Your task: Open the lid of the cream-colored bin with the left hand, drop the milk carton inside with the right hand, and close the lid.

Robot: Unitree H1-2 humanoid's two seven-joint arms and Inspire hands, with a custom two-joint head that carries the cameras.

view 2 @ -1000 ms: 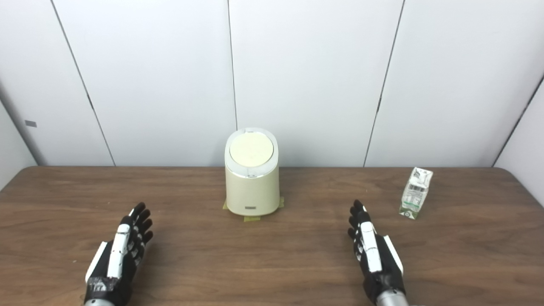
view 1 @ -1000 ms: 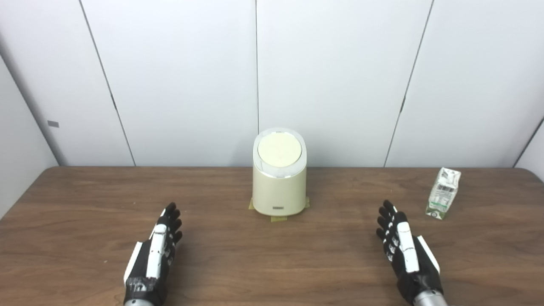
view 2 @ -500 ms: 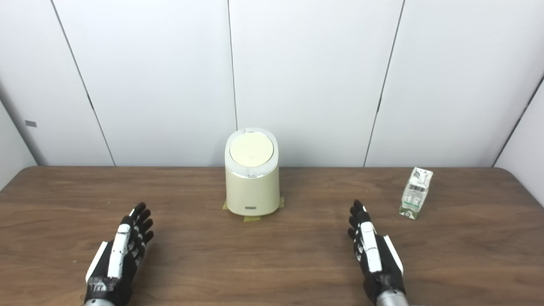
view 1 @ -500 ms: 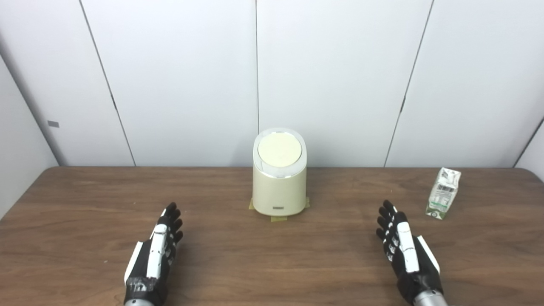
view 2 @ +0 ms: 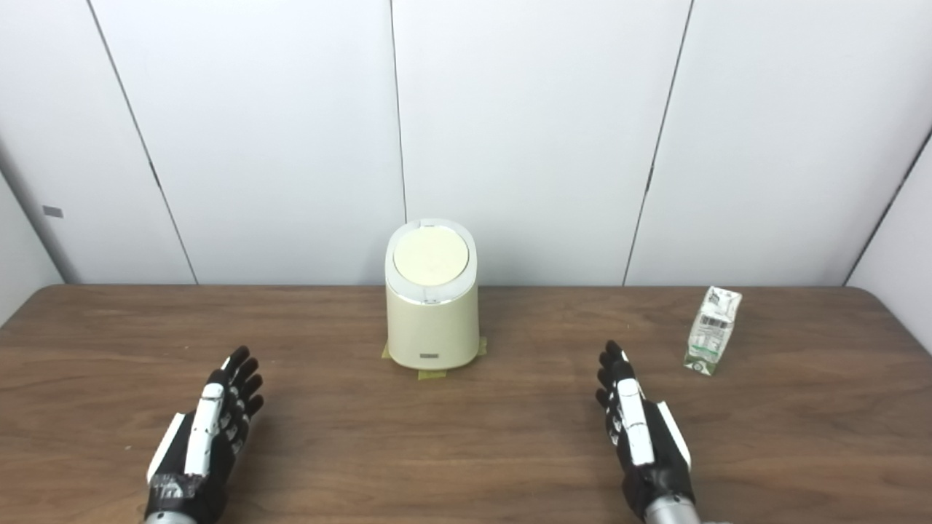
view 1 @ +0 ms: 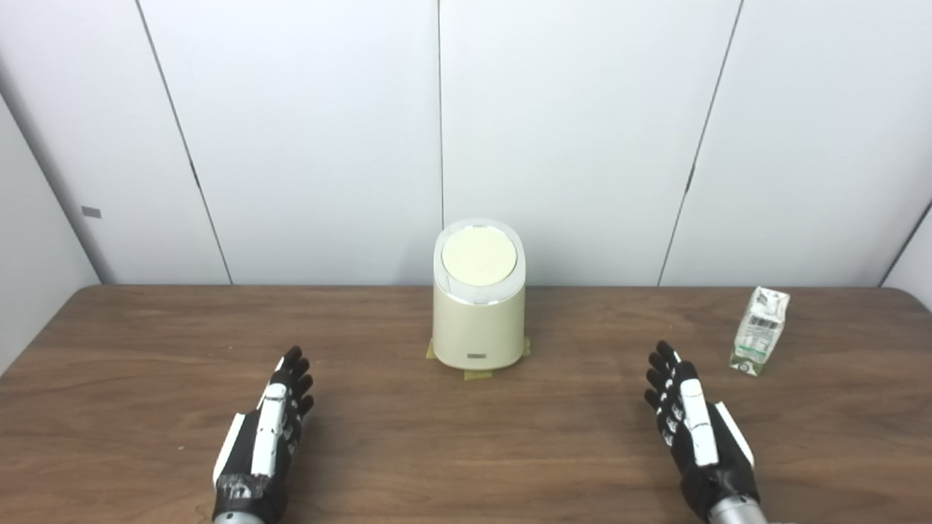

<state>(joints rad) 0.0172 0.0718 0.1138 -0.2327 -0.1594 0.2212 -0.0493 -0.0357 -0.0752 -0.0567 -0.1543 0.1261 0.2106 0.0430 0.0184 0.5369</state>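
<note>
A cream-colored bin (view 1: 478,320) stands at the back middle of the brown table, its round lid (view 1: 479,257) shut. A small white and green milk carton (view 1: 759,330) stands upright at the right, also in the right eye view (view 2: 713,330). My left hand (view 1: 266,429) is held open and empty above the table, near and left of the bin. My right hand (view 1: 692,422) is held open and empty, near and left of the carton, apart from it.
Strips of yellow tape (view 1: 477,375) mark the bin's foot on the table (view 1: 466,451). A white panelled wall (view 1: 568,131) stands right behind the table's far edge.
</note>
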